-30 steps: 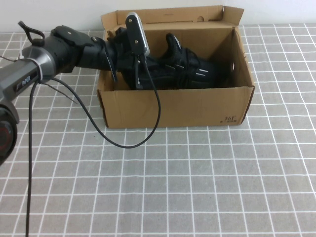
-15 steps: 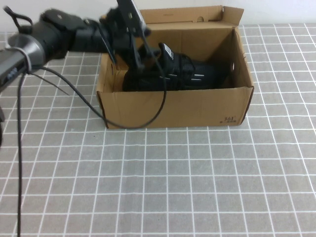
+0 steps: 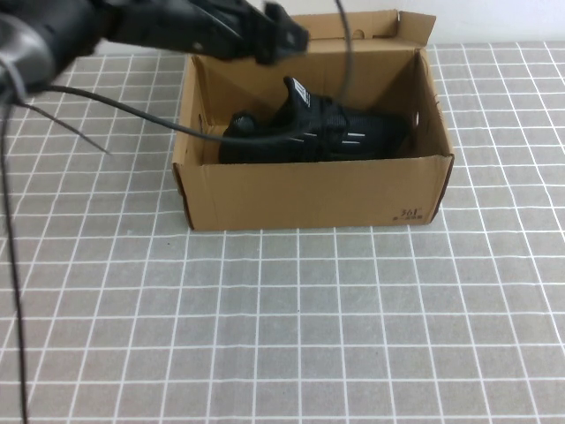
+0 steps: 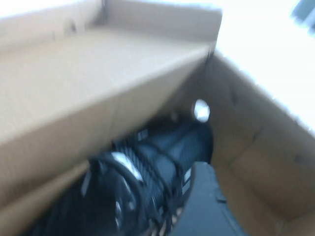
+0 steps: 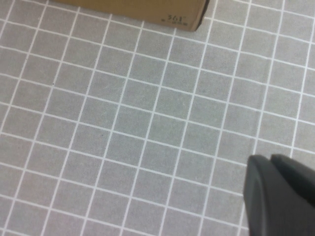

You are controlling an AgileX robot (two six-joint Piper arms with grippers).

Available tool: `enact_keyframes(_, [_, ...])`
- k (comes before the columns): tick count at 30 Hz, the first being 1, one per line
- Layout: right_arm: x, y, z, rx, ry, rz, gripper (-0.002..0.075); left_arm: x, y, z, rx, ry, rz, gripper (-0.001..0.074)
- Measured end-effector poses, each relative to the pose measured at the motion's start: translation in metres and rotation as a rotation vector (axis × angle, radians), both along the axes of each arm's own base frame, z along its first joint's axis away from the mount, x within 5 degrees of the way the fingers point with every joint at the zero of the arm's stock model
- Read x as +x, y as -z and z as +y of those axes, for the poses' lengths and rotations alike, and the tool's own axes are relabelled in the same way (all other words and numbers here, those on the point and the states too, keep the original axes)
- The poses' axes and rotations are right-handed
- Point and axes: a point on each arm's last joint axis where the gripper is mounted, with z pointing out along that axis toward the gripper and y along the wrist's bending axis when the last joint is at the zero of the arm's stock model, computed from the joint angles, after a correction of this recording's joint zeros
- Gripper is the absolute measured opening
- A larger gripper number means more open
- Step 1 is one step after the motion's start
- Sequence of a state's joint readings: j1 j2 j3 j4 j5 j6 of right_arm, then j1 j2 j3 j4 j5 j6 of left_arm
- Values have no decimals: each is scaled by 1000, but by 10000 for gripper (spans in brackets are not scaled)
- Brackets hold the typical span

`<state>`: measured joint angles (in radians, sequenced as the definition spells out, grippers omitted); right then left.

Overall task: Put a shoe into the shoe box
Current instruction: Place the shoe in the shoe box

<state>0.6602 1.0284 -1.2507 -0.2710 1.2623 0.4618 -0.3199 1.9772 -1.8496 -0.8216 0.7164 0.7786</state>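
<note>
The black knit shoe lies on its sole inside the brown cardboard shoe box, with its white tongue label up and its toe toward the right wall. My left gripper is above the box's back left corner, clear of the shoe, open and empty. The left wrist view looks down into the box at the shoe. My right gripper hovers over the tiled mat in front of the box, shut and empty. It is out of the high view.
The left arm's black cable hangs over the box's left wall and the mat. The box's back flap lies folded back. The box's printed front corner shows in the right wrist view. Grey tiled mat lies in front.
My left gripper has let go of the shoe and risen up and back out of the box. The shoe now rests alone in the box. The box has not moved.
</note>
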Motion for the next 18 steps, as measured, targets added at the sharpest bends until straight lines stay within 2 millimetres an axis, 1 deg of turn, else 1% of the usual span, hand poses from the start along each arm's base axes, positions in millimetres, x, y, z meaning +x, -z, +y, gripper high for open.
enact_keyframes(4, [0,0,0,3,-1,2,-16,-8,16,-28,100,-33,47,406])
enact_keyframes(6, [-1,0,1,8,-3,6,-16,-10,21,-34,111,-73,82,405])
enact_keyframes(10, [-1,0,2,20,-8,16,-16,-9,27,-35,86,-141,157,405])
enact_keyframes(14, [-1,1,2,23,-9,18,-16,-9,34,-34,115,-157,205,405])
enact_keyframes(18, [-1,1,2,23,-9,18,-16,-10,36,-31,130,-198,241,405])
